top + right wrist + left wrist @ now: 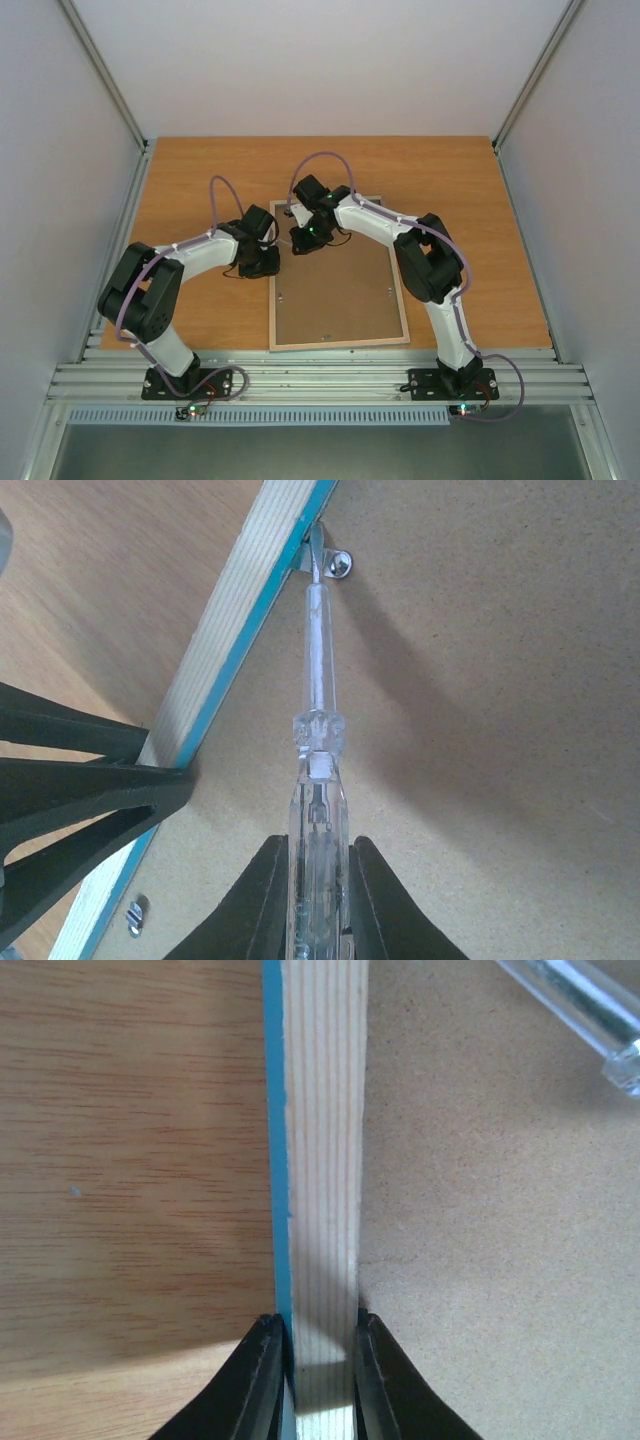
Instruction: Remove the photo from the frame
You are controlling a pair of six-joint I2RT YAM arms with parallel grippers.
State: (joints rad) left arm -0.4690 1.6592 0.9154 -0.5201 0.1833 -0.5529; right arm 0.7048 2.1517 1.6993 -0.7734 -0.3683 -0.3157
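Note:
The frame (340, 343) lies face down on the table, its brown backing board (335, 295) up; the photo is hidden beneath it. My left gripper (262, 262) is shut on the frame's left rail (322, 1160), one finger on the blue outer edge and one on the inner side (318, 1335). My right gripper (310, 235) is shut on a clear-handled screwdriver (318, 730) at its handle (318, 855). The screwdriver tip rests at a metal clip (335, 562) against the frame's inner edge (240, 610).
A second small metal clip (135, 915) sits further along the same rail. The left gripper's black fingers (80, 780) reach in beside the screwdriver. The wooden table (130, 1160) extends left of the frame, with white walls round it.

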